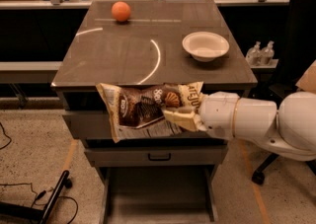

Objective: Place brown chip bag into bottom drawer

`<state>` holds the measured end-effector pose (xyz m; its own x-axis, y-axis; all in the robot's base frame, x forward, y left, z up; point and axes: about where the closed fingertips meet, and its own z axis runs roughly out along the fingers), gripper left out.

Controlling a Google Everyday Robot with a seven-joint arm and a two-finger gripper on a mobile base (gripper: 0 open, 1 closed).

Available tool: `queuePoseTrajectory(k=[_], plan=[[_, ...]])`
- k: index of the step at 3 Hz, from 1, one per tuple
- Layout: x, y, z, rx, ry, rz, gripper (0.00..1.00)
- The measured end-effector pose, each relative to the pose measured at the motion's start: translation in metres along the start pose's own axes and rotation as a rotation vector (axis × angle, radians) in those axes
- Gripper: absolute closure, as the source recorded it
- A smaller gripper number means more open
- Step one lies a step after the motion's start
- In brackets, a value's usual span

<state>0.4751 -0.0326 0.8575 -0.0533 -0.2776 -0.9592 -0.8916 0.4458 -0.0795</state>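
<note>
The white arm (pixel 256 122) reaches in from the right edge, lying nearly level, with its thick wrist pointing left across the cabinet front. At its tip the gripper (pixel 181 118) is clamped on the lower right part of the brown chip bag (pixel 140 110), its cream fingers (pixel 174 117) pinching the foil. The bag hangs sideways in the air, spread wide in front of the top drawer (pixel 84 122), just below the edge of the cabinet top (pixel 123 55). The bottom drawer (pixel 158 201) stands pulled out beneath, well below the bag. On the cabinet top sit 1 white bowl (pixel 205 45) at the right and 1 orange ball (pixel 121 11) at the far left, well apart.
</note>
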Motion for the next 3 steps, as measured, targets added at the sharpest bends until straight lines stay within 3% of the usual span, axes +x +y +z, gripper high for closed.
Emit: queuePoseTrajectory(k=[1, 3], plan=[[0.0256, 0.0122, -0.0002, -0.013, 0.042, 0.010, 1.00], [0.0239, 0.0151, 0.0029, -0.021, 0.042, 0.007, 0.51]])
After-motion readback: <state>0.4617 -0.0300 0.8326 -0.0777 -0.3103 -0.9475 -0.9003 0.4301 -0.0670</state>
